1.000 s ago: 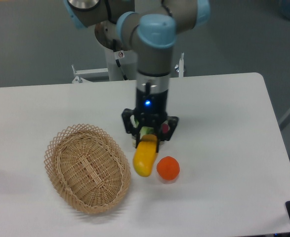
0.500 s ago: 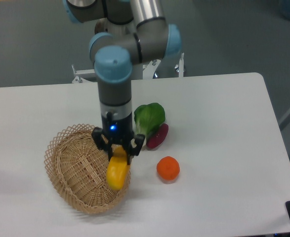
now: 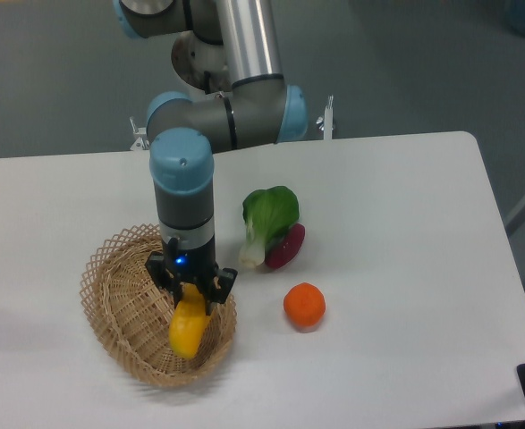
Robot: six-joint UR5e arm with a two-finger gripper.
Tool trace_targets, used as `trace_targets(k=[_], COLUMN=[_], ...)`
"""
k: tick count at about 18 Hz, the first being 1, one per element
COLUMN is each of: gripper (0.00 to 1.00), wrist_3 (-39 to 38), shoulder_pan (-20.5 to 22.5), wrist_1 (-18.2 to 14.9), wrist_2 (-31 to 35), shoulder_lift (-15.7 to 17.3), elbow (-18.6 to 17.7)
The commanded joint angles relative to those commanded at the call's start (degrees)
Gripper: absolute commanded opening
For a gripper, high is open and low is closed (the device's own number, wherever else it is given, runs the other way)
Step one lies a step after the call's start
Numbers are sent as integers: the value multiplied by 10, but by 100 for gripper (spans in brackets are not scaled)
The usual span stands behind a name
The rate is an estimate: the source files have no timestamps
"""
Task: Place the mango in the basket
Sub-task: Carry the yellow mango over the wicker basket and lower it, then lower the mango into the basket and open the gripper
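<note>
Bright even light, slightly soft.

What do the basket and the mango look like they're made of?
The basket: woven wicker or rattan, light tan and matte; interlaced strands and an open lattice rim show clearly. The mango, held in the gripper: smooth yellow skin with a slight sheen and no blemishes, so it may be a plastic replica, though real fruit can't be ruled out.

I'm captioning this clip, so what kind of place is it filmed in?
Probably a robotics lab or test bench: a bare white table on a grey floor, an industrial arm's gripper holding a yellow oval mango over a tan woven wicker basket, staged produce nearby.
</note>
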Motion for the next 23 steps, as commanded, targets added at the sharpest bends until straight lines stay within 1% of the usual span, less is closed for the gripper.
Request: trace_targets(k=[9,12,13,14,15,16,17,20,23], gripper=[49,55,60,70,80,95,100,100,100], wrist_3=[0,1,1,0,0,0,0,0,0], shoulder_pan=[-26,-29,-29,-29,-29,-28,-28,-28,-25], wrist_1=[-2,-3,-2,-2,-2,-2,-1,-1,-3], wrist_2=[1,1,1,1,2,3,7,25,26], shoulder_lift=[-22,-22,-22,-21,-20,-18,-18,-11,2], elbow=[-5,-7,-9,-9,-9,-8,-8,-4,8])
